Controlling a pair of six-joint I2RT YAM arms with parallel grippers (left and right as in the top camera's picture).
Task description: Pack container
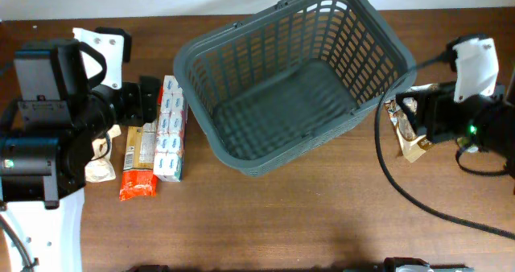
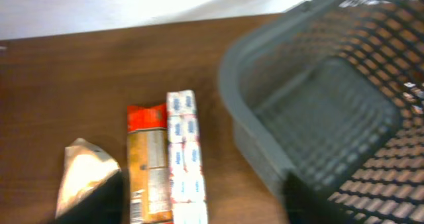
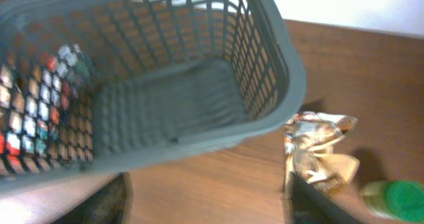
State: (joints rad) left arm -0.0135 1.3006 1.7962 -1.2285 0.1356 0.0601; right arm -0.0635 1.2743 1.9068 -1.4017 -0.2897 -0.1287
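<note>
1. Container (image 1: 322, 30): the dark grey slotted basket sits in the upper middle of the overhead view, turned at an angle to the table edges, with nothing visible inside it.
2. Its lower corner rim juts toward frame centre. Its left rim stands just beside a blue-and-white multipack (image 1: 170, 127), with a narrow strip of wood between them.
3. Left of the multipack an orange-red packet (image 1: 138, 159) lies parallel, touching or nearly so. A crumpled beige bag (image 1: 100, 163) lies further left, partly under the left arm.
4. The left gripper (image 2: 205, 204) has its fingers spread wide and holds nothing. In its wrist view they sit at the bottom edge, one by the beige bag, the other by the basket.
5. The right gripper (image 3: 209, 204) is likewise spread and empty, near the basket's right rim (image 3: 291, 85).
6. A crinkled gold-brown snack bag (image 3: 318, 151) lies just right of that rim, beside one right finger. A blurred green object (image 3: 391, 201) sits at the lower right.
7. Bare wood (image 1: 265, 224) fills most of the lower half of the overhead frame, crossed by a black cable (image 1: 402, 187) at right.
</note>
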